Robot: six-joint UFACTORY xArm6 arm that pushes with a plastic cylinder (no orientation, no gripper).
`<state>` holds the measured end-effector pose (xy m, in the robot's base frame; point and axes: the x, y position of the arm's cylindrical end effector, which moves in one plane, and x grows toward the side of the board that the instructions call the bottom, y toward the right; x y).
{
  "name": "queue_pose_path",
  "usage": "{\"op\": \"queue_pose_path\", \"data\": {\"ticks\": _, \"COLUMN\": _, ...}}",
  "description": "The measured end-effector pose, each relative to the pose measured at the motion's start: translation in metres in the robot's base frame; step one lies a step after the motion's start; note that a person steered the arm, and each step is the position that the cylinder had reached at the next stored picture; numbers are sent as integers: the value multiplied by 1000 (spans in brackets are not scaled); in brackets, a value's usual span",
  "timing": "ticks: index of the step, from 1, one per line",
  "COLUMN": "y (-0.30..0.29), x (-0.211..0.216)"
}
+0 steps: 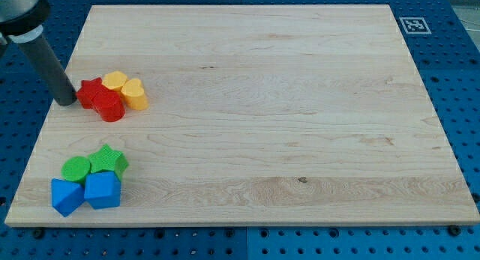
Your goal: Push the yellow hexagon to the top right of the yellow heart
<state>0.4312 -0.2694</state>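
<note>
1. Camera view, rod: a dark rod comes down from the view's top left. Its tip (67, 101) rests on the wooden board (255, 103), just left of the red star (91, 91). Whether the two touch cannot be told.
2. Pincer: none fitted. The arm ends in the bare rod, so nothing opens, closes or is held.
3. Upper cluster, view's left: the red star, a red round block (112, 108), the yellow hexagon (114, 81) and the yellow heart (134, 94), all packed close together.
4. Task blocks: the hexagon sits at the heart's upper left, apparently touching it.
5. Lower cluster, view's bottom left: a green round block (75, 168), a green star (109, 159) and two blue blocks (66, 196) (102, 189), well apart from the task blocks.
6. Step in hand, as judged: approach. The hexagon is not yet at the heart's top right.
7. Next move, as judged: the tip needs to reach the hexagon's left side and push it toward the view's right, passing above the heart.
8. Caution: a push from the present spot would likely drive the red star into the group and shift the heart.
</note>
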Motion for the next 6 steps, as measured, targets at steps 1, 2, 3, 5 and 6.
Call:
{"op": "queue_pose_path", "data": {"ticks": 1, "y": 17, "x": -8}}
{"op": "queue_pose_path", "data": {"ticks": 2, "y": 35, "x": -18}}
{"op": "queue_pose_path", "data": {"ticks": 3, "y": 56, "x": -31}}
{"op": "queue_pose_path", "data": {"ticks": 5, "y": 101, "x": -57}}
{"op": "queue_pose_path", "data": {"ticks": 6, "y": 134, "x": -59}}
